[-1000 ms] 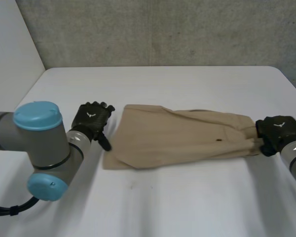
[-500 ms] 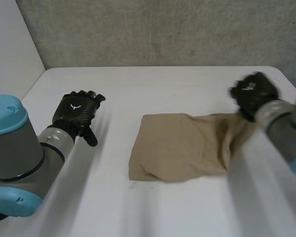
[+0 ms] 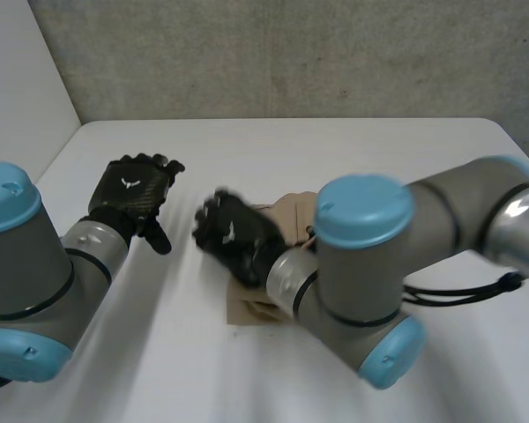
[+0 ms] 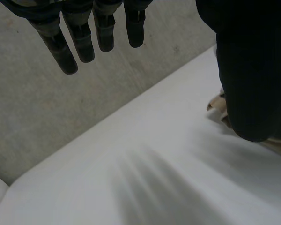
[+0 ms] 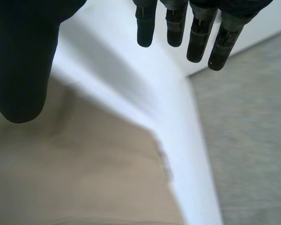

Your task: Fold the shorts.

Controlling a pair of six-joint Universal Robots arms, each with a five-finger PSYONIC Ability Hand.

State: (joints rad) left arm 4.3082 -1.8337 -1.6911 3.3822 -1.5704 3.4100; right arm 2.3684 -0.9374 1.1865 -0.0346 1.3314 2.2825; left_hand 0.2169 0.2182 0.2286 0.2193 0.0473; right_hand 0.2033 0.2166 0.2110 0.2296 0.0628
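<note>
The right hand's fingers point(image 5: 198, 40) were straight and spread, the thumb apart from them, and they gripped nothing; tan cloth lay just under the palm, with one edge of it running along bare white surface. The left hand's fingers point(image 4: 79, 42) were just as relaxed and empty, hanging above bare surface, with a scrap of tan edge showing beyond the thumb.

In the head view the right hand point(image 3: 238, 238) hovered over the end of the shorts point(image 3: 286, 211) nearest the left hand point(image 3: 130, 192), which was raised well apart from the cloth. The right arm point(image 3: 361, 264) reached across the middle of the surface point(image 3: 353, 150) and hid most of the garment.

What showed of the shorts was a short, compact tan patch near the middle of the surface, so I judged that one end had been laid over the other and let go. How neatly the layers lined up could not be told under the arm. What seemed left was to draw the right hand clear, check the edges, and smooth or fold again if the stack was uneven.
</note>
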